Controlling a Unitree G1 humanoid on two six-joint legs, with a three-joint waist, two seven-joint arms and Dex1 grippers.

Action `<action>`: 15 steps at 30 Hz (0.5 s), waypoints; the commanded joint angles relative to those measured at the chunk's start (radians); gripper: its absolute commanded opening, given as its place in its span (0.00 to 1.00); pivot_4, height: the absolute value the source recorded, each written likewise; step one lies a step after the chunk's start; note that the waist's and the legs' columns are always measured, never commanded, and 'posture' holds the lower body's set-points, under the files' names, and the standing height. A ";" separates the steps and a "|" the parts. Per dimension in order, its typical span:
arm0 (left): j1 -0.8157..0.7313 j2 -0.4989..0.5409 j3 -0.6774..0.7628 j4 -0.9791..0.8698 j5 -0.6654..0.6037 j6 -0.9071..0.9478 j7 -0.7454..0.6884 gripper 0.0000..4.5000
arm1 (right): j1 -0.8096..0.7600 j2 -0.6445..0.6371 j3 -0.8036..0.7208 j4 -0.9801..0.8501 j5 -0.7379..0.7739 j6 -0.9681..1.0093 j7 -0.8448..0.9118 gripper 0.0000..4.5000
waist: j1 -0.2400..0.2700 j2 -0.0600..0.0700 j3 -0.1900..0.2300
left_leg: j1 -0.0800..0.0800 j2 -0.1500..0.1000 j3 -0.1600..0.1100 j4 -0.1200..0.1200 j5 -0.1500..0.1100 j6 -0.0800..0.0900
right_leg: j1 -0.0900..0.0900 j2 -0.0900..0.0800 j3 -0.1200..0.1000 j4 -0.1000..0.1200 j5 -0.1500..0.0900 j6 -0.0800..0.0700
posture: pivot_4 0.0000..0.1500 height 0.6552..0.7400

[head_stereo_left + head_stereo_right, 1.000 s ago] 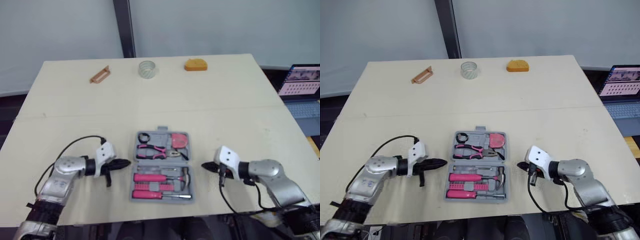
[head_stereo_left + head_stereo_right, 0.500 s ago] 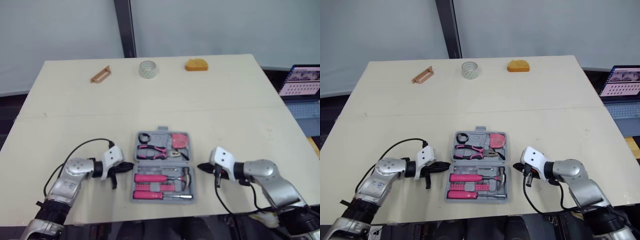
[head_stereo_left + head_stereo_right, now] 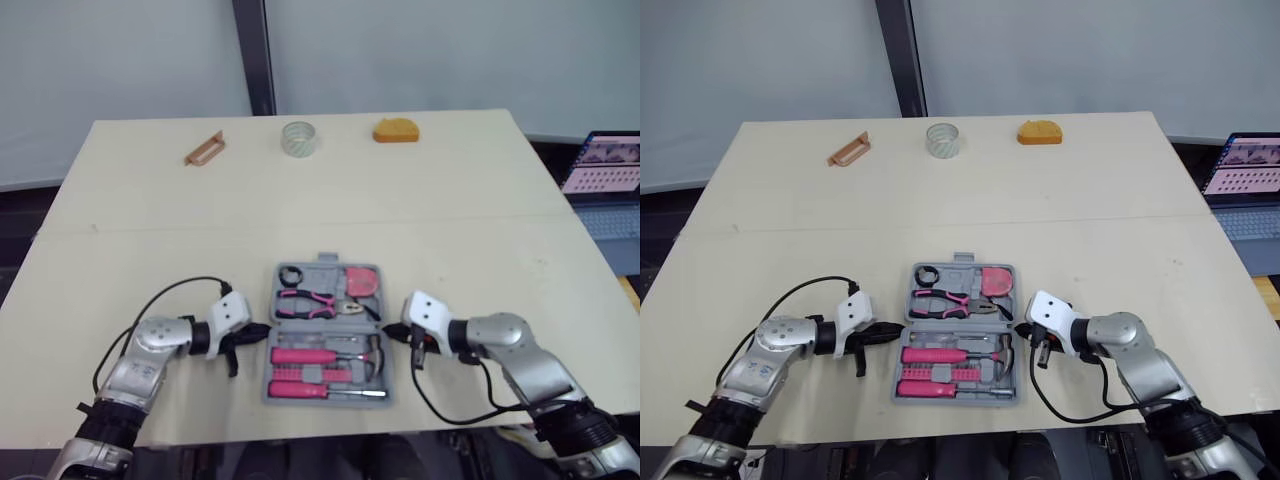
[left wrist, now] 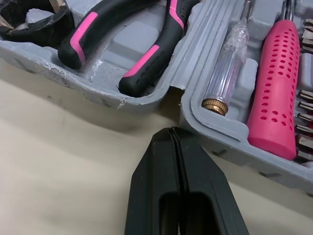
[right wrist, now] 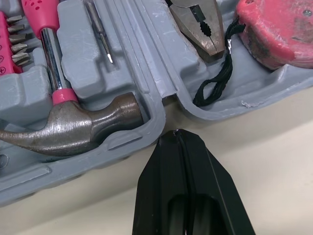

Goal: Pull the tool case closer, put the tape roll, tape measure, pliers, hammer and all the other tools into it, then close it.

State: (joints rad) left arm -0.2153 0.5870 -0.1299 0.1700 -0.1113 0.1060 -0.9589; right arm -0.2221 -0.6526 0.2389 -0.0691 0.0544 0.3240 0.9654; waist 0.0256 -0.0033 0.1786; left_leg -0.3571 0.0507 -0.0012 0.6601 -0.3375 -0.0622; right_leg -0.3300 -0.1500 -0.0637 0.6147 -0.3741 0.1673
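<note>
Left eye view has the tool case (image 3: 325, 332) lying open and flat near the table's (image 3: 450, 240) near edge, about midway across, both grey halves facing up. It holds pink-handled pliers (image 3: 305, 299), a red tape measure (image 3: 360, 281) with a black cord, a black ring (image 3: 290, 274), a pink screwdriver (image 4: 276, 83), a clear-handled tester (image 4: 227, 68) and a hammer (image 5: 73, 125).

The left gripper (image 3: 262, 328) has its tip at the case's left rim, level with the hinge line between the two halves; its fingers are pressed together on nothing. The right gripper (image 3: 388, 331) points at the same seam on the right rim, just beside the hammer head, likewise clenched and empty.

Bare tabletop lies on both sides of the case and across the whole middle of the table. Well apart, along the far edge, sit a brown bracket-like piece (image 3: 204, 149), a clear glass cup (image 3: 298, 138) and an orange object (image 3: 394, 131). A laptop (image 3: 605, 165) stands off the table's right side.
</note>
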 commanded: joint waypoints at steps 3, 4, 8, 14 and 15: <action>-0.038 -0.039 -0.016 0.023 0.019 -0.029 0.029 0.01 | 0.003 0.005 0.002 -0.018 0.005 -0.022 0.004 0.00 | -0.001 0.000 0.000 | 0.000 0.000 0.000 0.000 0.000 0.000 | 0.000 0.000 0.000 0.000 0.000 0.000 | 1.00 1.00; -0.046 -0.045 -0.015 0.029 0.021 -0.030 0.033 0.01 | 0.002 0.005 0.002 -0.019 0.004 -0.022 0.005 0.00 | -0.002 0.000 0.000 | 0.000 0.000 0.000 0.000 0.000 0.000 | 0.000 0.000 0.000 0.000 0.000 0.000 | 1.00 1.00; -0.042 -0.048 -0.020 0.016 0.016 -0.020 0.016 0.01 | 0.004 0.007 0.002 -0.024 0.005 -0.023 0.006 0.00 | -0.003 0.000 0.000 | 0.000 0.000 0.000 0.000 0.000 0.000 | 0.000 0.000 0.000 0.000 0.000 0.000 | 1.00 1.00; 0.039 -0.021 -0.018 -0.065 0.000 0.012 -0.007 0.01 | 0.024 -0.002 -0.005 -0.037 0.011 -0.035 0.011 0.00 | -0.004 0.000 0.000 | 0.000 0.000 0.000 -0.001 0.000 0.000 | 0.000 0.000 0.000 -0.001 0.000 0.000 | 1.00 1.00; 0.052 -0.018 -0.016 -0.079 -0.002 0.016 -0.006 0.01 | 0.026 -0.002 -0.006 -0.039 0.012 -0.035 0.012 0.00 | -0.005 0.000 0.000 | 0.000 0.000 0.000 -0.001 0.000 0.000 | 0.000 0.000 0.000 -0.001 0.000 0.000 | 1.00 1.00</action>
State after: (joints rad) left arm -0.1900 0.5618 -0.1359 0.1295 -0.0988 0.1132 -0.9469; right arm -0.2025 -0.6528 0.2388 -0.0724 0.0494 0.3048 0.9667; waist 0.0209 -0.0033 0.1786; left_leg -0.3574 0.0507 -0.0011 0.6594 -0.3375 -0.0622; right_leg -0.3302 -0.1499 -0.0637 0.6137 -0.3741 0.1673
